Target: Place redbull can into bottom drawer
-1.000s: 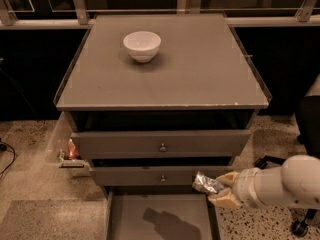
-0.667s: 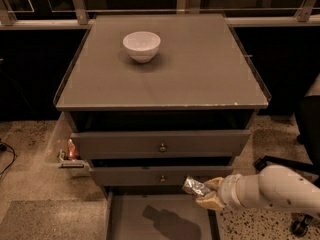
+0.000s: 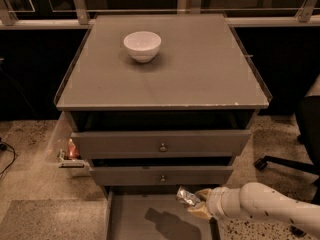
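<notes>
Your gripper (image 3: 199, 205) hangs over the open bottom drawer (image 3: 126, 215), near its right wall, its jaws clamped on the crumpled silver redbull can (image 3: 187, 197).

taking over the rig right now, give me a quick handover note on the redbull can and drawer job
Hand: shut on the redbull can, reaching in from the right, low in front of the cabinet.
Redbull can: in the air above the right side of the bottom drawer, not touching it.
Bottom drawer: pulled out, nothing lying in the part that shows.
Done: can picked up and brought over the drawer.
Left: lower it, let go, pull the arm back.
The white bowl sits on the cabinet top; leave it.
</notes>
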`<state>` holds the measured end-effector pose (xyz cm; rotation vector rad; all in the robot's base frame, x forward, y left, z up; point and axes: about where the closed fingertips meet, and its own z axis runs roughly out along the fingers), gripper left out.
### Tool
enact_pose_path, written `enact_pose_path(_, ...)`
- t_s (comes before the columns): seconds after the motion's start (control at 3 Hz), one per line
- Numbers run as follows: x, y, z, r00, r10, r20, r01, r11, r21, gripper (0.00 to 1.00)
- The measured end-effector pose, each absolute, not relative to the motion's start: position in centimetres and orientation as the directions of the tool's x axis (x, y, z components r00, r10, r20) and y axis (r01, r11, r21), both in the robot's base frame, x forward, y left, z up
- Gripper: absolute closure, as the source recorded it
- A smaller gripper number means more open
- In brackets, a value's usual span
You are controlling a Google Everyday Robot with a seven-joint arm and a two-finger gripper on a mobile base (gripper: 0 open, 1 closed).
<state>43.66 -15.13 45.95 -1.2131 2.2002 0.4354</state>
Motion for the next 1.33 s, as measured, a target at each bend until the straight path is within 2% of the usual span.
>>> enact_pose_path(0.67,43.3,-14.4,43.5,-0.397,-0.669,-0.628,-0.858,0.514,-0.005,1.0)
enact_pose_path(1.33,43.2,-13.3,37.7,-0.297,-0.655,-0.695,-0.871,0.484,-0.083,1.0)
